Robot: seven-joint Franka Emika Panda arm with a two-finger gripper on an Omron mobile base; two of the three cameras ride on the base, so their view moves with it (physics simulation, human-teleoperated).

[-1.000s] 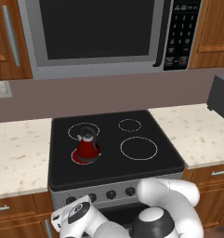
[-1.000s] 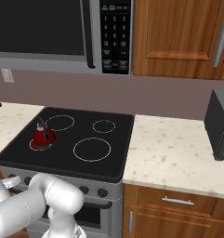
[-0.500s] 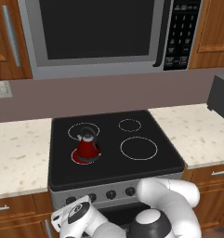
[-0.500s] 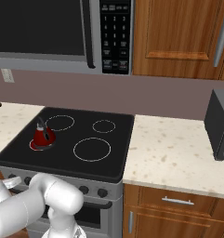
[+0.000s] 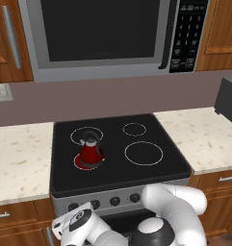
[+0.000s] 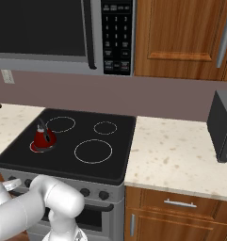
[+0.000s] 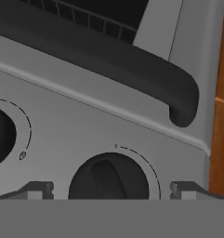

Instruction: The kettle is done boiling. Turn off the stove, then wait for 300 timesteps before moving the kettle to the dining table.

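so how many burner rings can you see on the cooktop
4. On the stove: back-left ring behind the kettle, small back-right ring, large front-right ring, and a red-glowing front-left one mostly hidden under the kettle.

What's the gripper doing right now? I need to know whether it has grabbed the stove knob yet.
Gripper: open, holding nothing; its fingers stand on either side of a dark stove knob, not closed on it.
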